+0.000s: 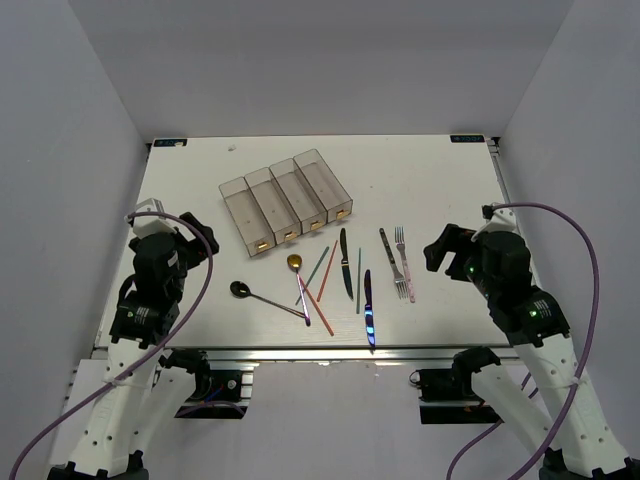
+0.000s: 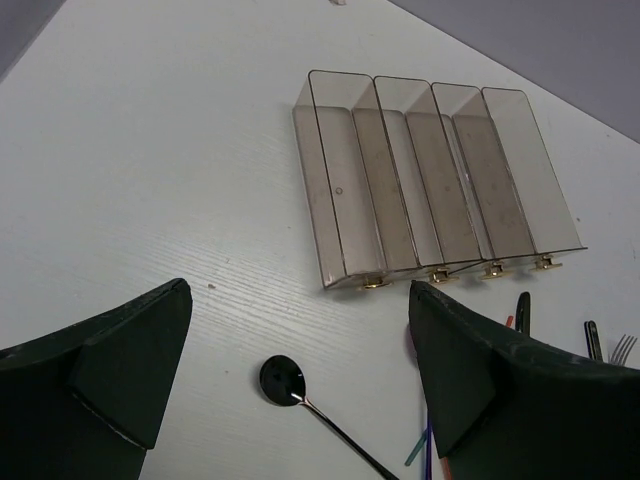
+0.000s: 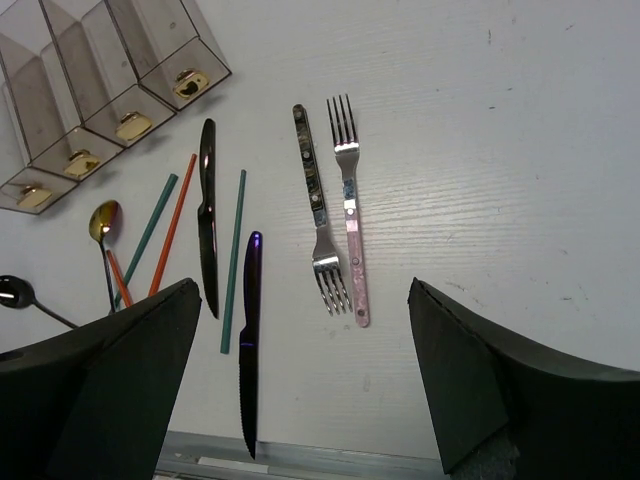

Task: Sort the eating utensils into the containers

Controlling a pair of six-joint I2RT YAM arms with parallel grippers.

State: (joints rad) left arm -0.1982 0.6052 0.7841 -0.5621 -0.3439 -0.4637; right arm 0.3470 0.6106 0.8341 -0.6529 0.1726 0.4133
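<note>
Four joined clear-grey containers [image 1: 287,201] lie empty at the table's centre-left, also in the left wrist view [image 2: 430,170] and the right wrist view [image 3: 100,60]. In front of them lie a dark spoon [image 1: 240,289] [image 2: 282,381], a gold spoon [image 1: 294,262] [image 3: 103,222], teal, orange and red chopsticks [image 1: 327,272] [image 3: 172,225], a black knife [image 1: 346,262] [image 3: 207,210], a blue knife [image 1: 369,308] [image 3: 250,330] and two forks [image 1: 397,262] [image 3: 335,200]. My left gripper [image 1: 190,228] [image 2: 298,330] is open, left of the containers. My right gripper [image 1: 440,250] [image 3: 305,330] is open, right of the forks.
The blue knife's tip reaches the table's near edge [image 1: 370,346] [image 3: 300,455]. Grey walls enclose the table on the left, back and right. Purple cables loop off both arms.
</note>
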